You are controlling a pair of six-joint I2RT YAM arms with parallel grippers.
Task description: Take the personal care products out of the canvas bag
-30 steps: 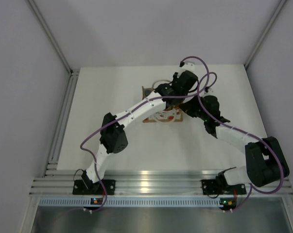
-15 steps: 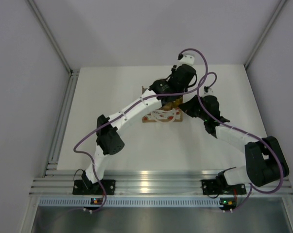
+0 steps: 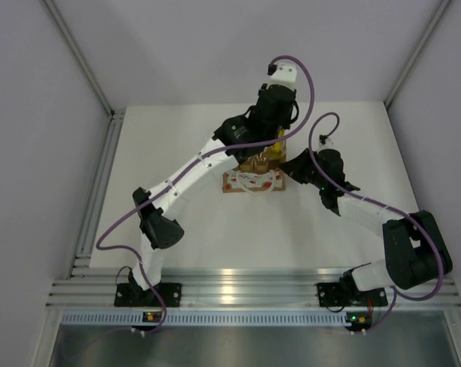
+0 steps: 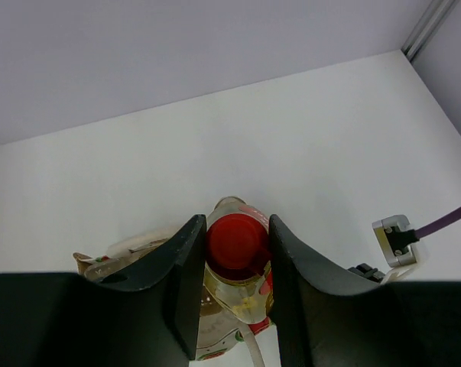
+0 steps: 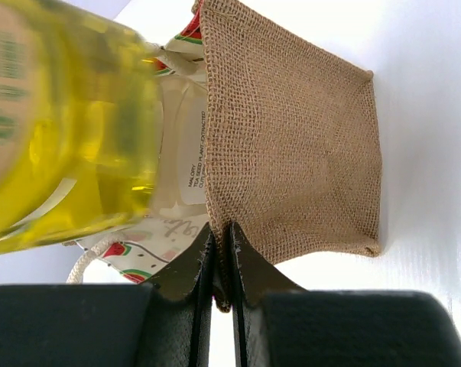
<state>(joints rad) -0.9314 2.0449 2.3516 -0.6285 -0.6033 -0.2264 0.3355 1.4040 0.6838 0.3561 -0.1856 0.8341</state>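
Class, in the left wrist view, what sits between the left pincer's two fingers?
The red top of the yellow bottle, gripped by the left pincer. The left wrist view shows it.

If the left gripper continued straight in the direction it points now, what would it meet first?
The left gripper is shut on the red top of the yellow bottle; straight beyond lies the canvas bag, probably, since depth is unclear.
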